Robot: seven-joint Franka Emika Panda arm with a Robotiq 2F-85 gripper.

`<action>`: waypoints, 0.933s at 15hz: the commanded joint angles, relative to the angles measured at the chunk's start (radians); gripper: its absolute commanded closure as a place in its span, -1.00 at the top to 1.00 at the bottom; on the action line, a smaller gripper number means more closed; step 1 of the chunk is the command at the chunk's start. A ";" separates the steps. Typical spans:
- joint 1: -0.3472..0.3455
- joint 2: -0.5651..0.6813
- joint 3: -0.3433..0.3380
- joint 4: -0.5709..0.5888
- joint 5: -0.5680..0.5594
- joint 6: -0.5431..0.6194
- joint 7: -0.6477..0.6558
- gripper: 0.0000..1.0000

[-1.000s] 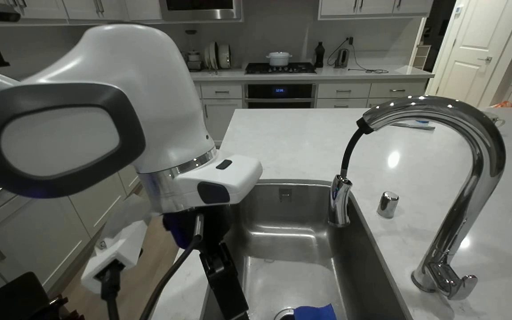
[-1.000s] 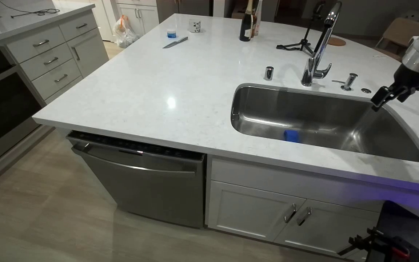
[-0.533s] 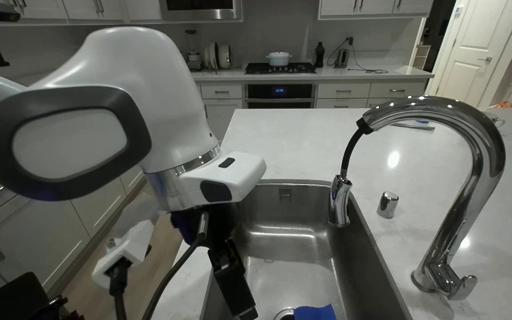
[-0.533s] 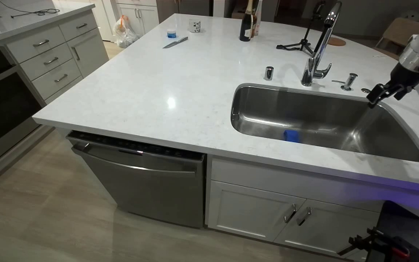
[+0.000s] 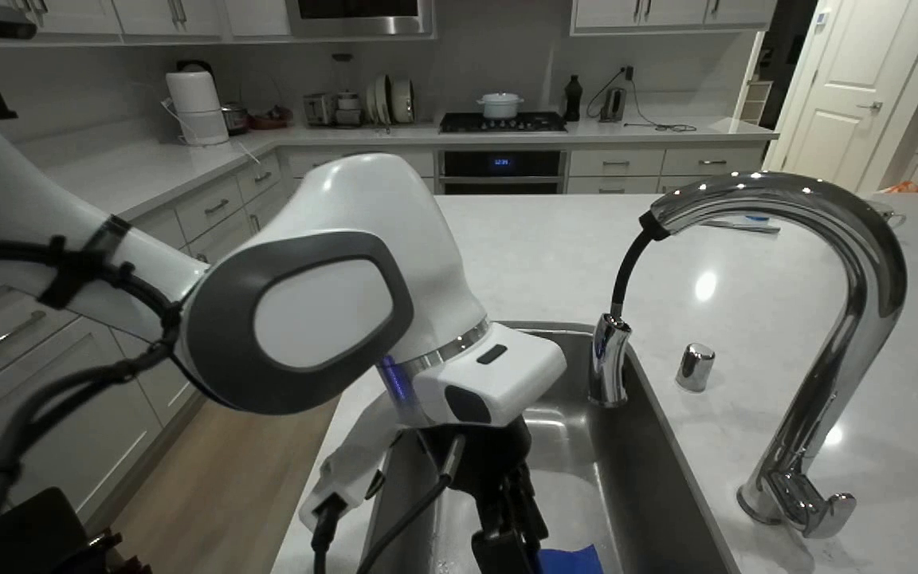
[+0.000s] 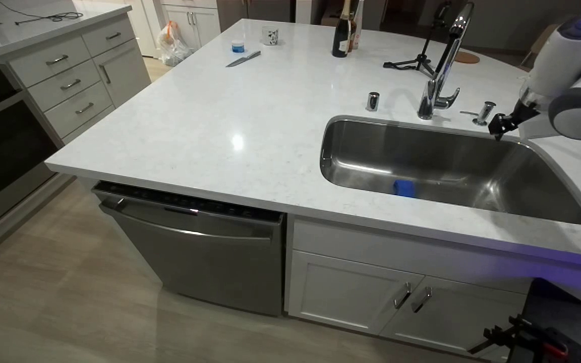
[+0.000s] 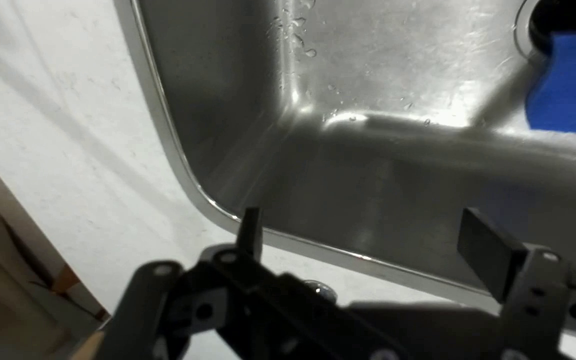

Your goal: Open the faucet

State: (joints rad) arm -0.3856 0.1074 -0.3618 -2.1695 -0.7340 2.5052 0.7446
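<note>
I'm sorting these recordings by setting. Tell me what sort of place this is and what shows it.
Most likely a home kitchen, judging by the steel sink with its tall chrome faucet, what looks like a dishwasher under the counter, and the white pot on a black cooktop.

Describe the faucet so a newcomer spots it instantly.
On the white countertop, find the steel sink. The faucet stands beside one of its long edges. Unlike the short chrome cylinder nearby, it arches high, its spray head hanging on a black hose.
</note>
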 commanded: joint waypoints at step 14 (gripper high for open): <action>0.024 0.322 -0.109 0.319 -0.260 0.173 0.498 1.00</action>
State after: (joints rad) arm -0.3651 0.3864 -0.4543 -1.8995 -0.9620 2.6088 1.1984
